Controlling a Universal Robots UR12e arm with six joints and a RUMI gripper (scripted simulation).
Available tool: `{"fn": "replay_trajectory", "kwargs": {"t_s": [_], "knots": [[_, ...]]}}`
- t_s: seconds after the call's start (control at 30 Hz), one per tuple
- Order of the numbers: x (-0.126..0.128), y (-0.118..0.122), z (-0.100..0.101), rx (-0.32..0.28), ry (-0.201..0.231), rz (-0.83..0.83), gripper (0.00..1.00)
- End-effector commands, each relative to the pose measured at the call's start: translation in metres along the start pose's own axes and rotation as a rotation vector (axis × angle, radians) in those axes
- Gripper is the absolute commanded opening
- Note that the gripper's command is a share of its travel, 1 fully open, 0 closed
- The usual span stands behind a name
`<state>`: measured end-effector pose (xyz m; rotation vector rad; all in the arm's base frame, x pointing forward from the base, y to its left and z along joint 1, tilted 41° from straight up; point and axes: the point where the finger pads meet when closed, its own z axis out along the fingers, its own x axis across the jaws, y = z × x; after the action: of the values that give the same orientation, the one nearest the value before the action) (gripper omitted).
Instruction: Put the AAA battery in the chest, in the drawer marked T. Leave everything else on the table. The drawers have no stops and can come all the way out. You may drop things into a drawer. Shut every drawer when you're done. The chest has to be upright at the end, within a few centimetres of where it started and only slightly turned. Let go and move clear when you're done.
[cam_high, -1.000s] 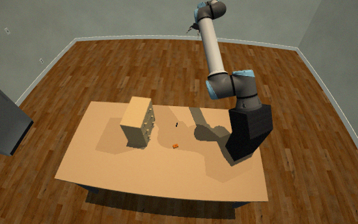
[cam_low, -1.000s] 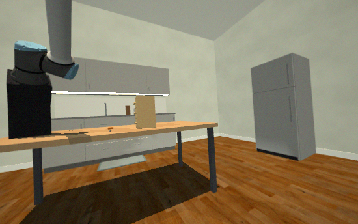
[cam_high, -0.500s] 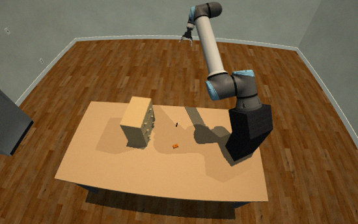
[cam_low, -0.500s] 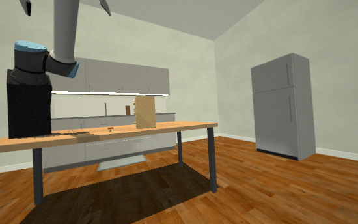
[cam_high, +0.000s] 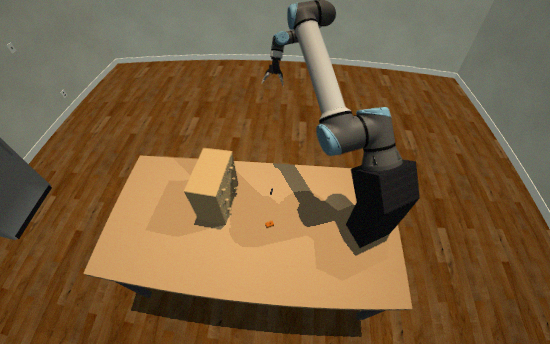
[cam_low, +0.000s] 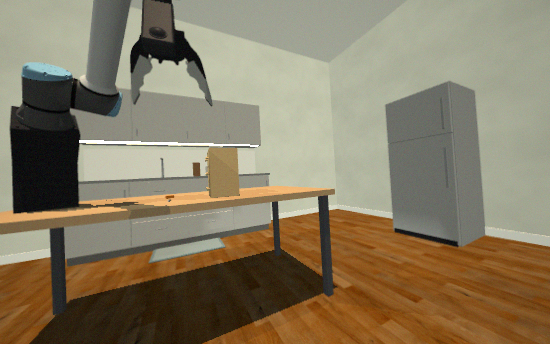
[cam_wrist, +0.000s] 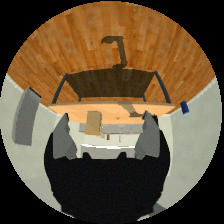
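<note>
The wooden chest (cam_high: 210, 172) (cam_low: 224, 171) (cam_wrist: 93, 123) stands upright on the table, its knobbed drawer front facing the robot's base. The drawers look shut; the letters on them cannot be read. A small dark cylinder (cam_high: 271, 191), which looks like the battery, lies on the table in front of the chest, in the top view. My gripper (cam_high: 273, 82) (cam_low: 173, 103) (cam_wrist: 105, 111) is open and empty, high up and beyond the table's far edge in the top view, well away from the chest and the small dark cylinder.
An orange object (cam_high: 269, 224) (cam_low: 170, 196) lies on the table (cam_high: 200, 270) (cam_low: 300, 191) between the chest and the robot's black pedestal (cam_high: 382, 205) (cam_low: 45, 167). A grey fridge (cam_low: 425, 175) and kitchen cabinets (cam_low: 200, 122) stand away from the table.
</note>
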<state>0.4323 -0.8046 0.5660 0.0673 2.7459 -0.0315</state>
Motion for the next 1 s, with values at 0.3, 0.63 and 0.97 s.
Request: {"fn": "replay_trajectory", "kwargs": {"t_s": [0.3, 0.63, 0.97], "knots": [[-0.046, 0.083, 0.115, 0.04, 0.12, -0.008, 1.0], [-0.071, 0.176, 0.208, 0.097, 0.205, -0.021, 1.0], [-0.078, 0.28, 0.285, 0.181, 0.263, -0.035, 1.0]]}}
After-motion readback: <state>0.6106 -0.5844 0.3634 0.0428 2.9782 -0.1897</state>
